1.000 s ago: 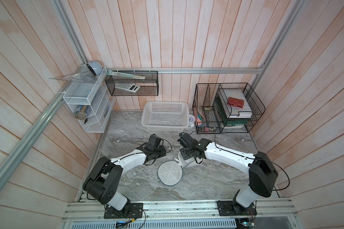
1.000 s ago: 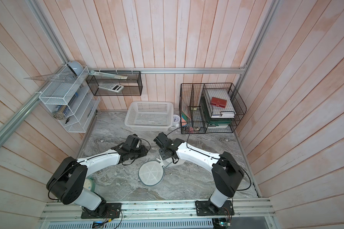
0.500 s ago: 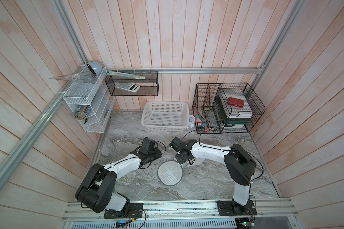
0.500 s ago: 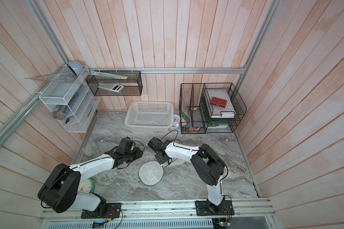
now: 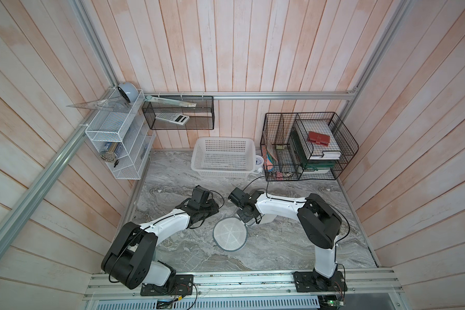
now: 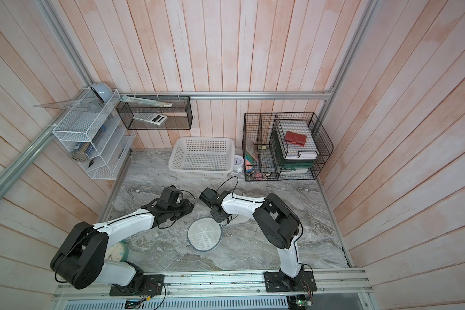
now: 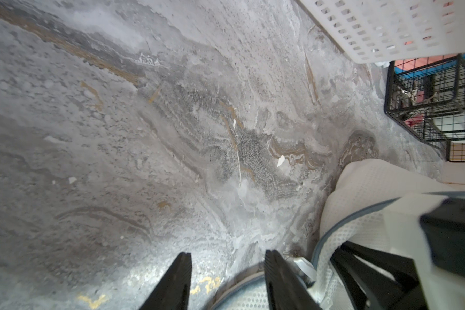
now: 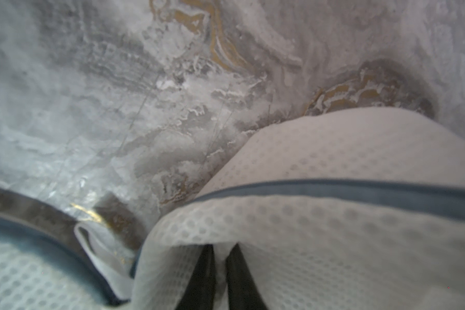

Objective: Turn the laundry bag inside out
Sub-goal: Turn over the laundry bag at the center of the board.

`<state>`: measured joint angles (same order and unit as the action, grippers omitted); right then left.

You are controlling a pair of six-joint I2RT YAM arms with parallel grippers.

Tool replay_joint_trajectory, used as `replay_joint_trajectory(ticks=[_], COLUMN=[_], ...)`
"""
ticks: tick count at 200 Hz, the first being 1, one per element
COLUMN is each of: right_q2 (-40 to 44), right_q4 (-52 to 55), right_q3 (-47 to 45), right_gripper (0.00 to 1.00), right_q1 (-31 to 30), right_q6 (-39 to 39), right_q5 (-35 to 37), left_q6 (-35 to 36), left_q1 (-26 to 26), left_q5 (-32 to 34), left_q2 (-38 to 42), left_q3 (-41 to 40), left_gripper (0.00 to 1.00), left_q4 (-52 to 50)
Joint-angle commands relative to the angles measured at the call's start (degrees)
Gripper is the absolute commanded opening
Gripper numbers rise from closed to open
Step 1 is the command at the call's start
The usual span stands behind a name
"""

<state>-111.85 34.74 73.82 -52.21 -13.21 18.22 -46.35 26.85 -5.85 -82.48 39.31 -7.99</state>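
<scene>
Beyond both grippers, toward the back wall, stood a white perforated basket (image 5: 223, 173), with a black wire rack (image 5: 282, 173) of books and papers just beside it. Both were well apart from the grippers on the grey marbled tabletop (image 5: 279, 249). The laundry bag (image 5: 230, 236) lay on that tabletop between the two arms, its round mesh face and dark rim turned up, on the side of the grippers toward the arms' bases. Another fold of it ran under the right arm's wrist, which hid part of it in both top views. The right gripper (image 8: 222, 268) was pinched tight on a bunched fold of the bag's mesh, which draped over its fingers (image 8: 204, 273). The left gripper (image 7: 227, 271) stood partly open over bare tabletop with its jaws empty. The bag's rim lay just beside one finger; whether they touched could not be told.
</scene>
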Motion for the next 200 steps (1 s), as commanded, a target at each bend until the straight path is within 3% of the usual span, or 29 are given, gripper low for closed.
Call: replay_joint_trajectory(ticks=[1, 56, 103, 200], right_q2=[0.66, 10.54, 12.89, 13.58], right_q4=[0.19, -1.52, -0.28, -0.40], right_q3=[0.09, 0.25, 1.64, 2.04], right_gripper=[0.00, 0.00, 0.00, 0.00], right_q1=[-0.17, 0.18, 1.02, 5.97], right_q6=[-0.22, -3.71, -5.10, -7.50], right_q5=[0.84, -2.83, -8.34, -18.68], left_q6=[-0.05, -3.68, -5.00, -0.94], left_q1=[-0.09, 2.20, 5.34, 7.46], left_q5=[-1.57, -9.66, -13.31, -13.97], left_q2=[1.59, -0.96, -7.10, -3.61], left_q3=[0.50, 1.21, 5.37, 3.85], left_gripper=[0.51, 0.63, 0.63, 0.58], left_q4=[1.12, 11.05, 15.98, 17.15])
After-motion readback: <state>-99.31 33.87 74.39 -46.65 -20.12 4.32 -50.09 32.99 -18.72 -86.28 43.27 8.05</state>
